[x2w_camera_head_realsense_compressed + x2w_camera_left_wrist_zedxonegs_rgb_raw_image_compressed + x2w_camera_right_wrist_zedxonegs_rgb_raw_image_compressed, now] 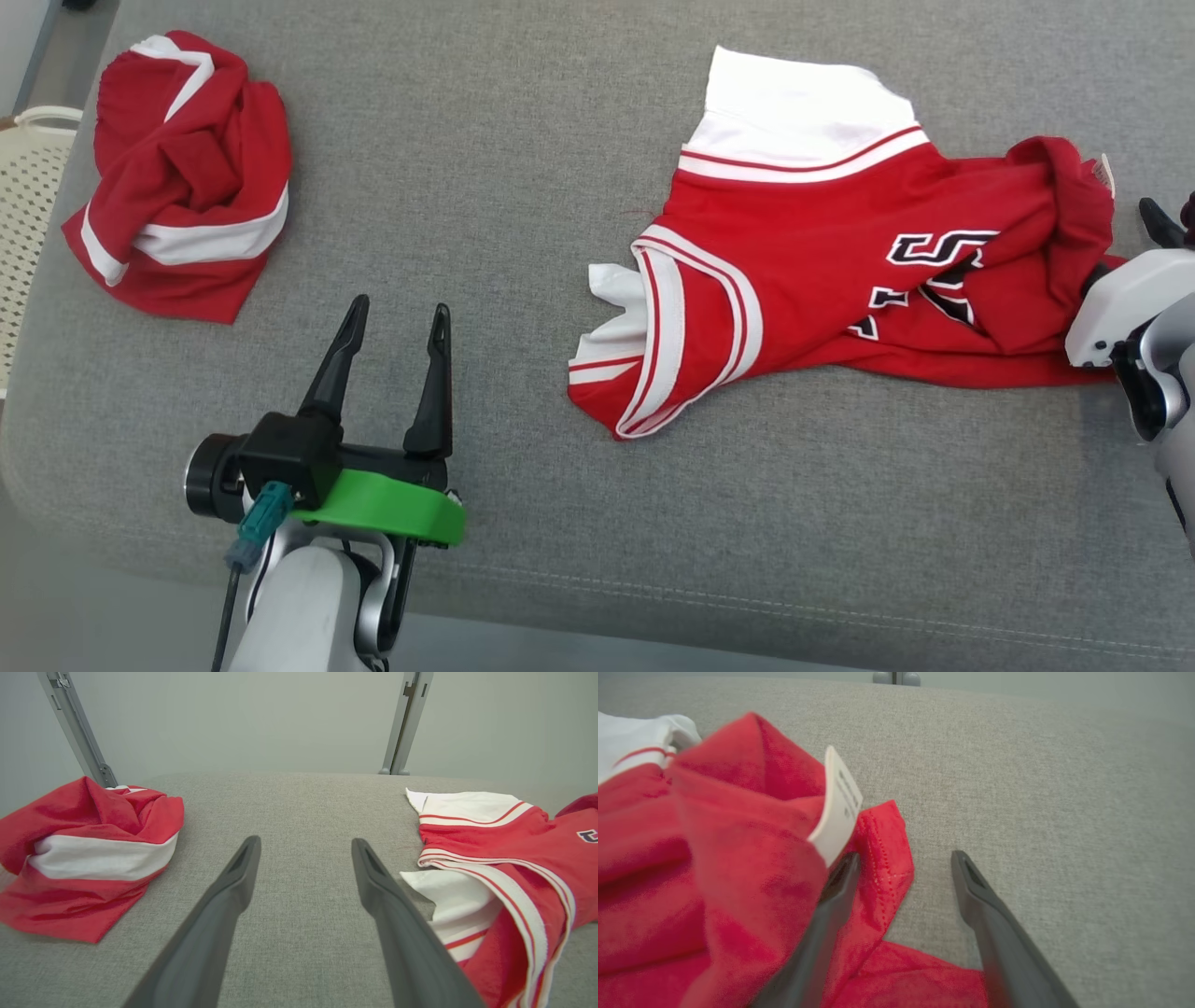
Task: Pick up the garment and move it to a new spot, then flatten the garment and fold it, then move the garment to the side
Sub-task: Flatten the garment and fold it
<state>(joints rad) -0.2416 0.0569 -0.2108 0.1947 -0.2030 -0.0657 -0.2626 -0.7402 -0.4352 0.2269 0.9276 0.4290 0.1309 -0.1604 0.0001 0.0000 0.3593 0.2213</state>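
Grey woven fabric covers the counter (523, 140), and the red jersey (803, 261) lies on its right half in the head view, partly spread and partly bunched. Its long axis runs left to right across that view. The end with the white panel and the red-and-white striped trim points toward the robot's left, and the rumpled red hem points toward its right. Black-and-white lettering (934, 271) shows on the chest, creased by folds.

At the hem end sits the right tool (903, 858), its fingers spread wide and clamping nothing. In the right wrist view a corner of the red hem lies between them, and a white label (838, 805) stands up just above one fingertip.

The left tool (400, 308) hangs over bare counter to the jersey's left — fingers apart, empty, clear of the cloth.

Farther left, well apart from the jersey, a second red-and-white garment (182, 177) lies crumpled in a heap. Beyond the counter's left edge is a pale perforated basket (28, 187).
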